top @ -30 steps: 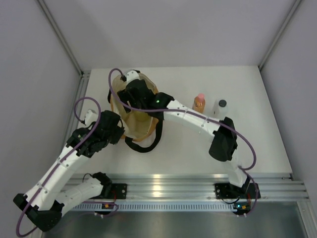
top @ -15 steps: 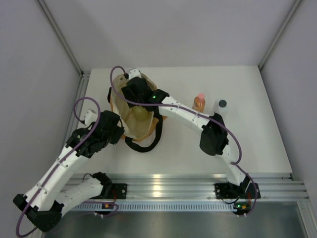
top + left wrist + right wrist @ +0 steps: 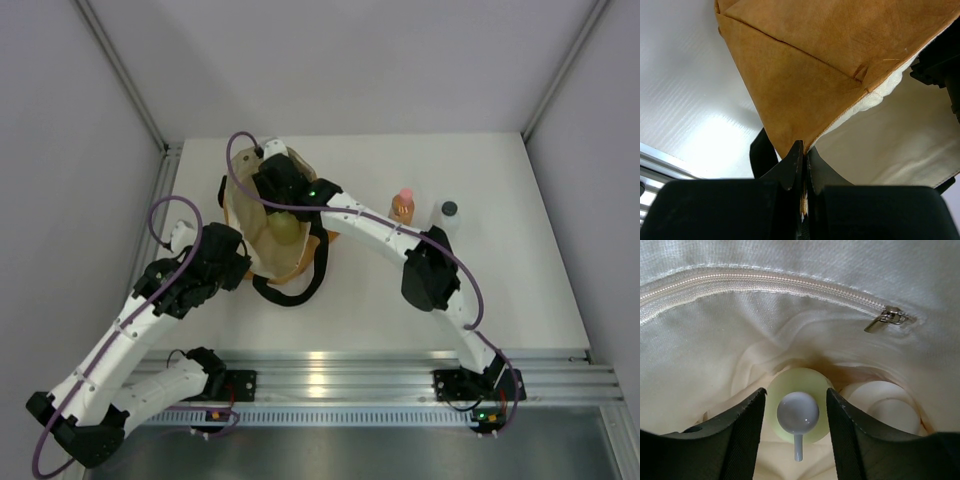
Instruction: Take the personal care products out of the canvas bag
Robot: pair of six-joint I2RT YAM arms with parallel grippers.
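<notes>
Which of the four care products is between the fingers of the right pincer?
The rounded yellow-green bottle with the white cap, inside the canvas bag. The cream jar lies beside it; the amber bottle and whitish bottle stand outside the bag.

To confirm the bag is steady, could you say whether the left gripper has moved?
No. The left gripper sits unchanged beside the table rail, pinching the canvas bag.

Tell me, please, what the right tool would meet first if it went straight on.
Most likely the rounded yellow-green bottle: it stands directly ahead, between the right tool's fingers, its white cap facing the camera. How far ahead is unclear.
</notes>
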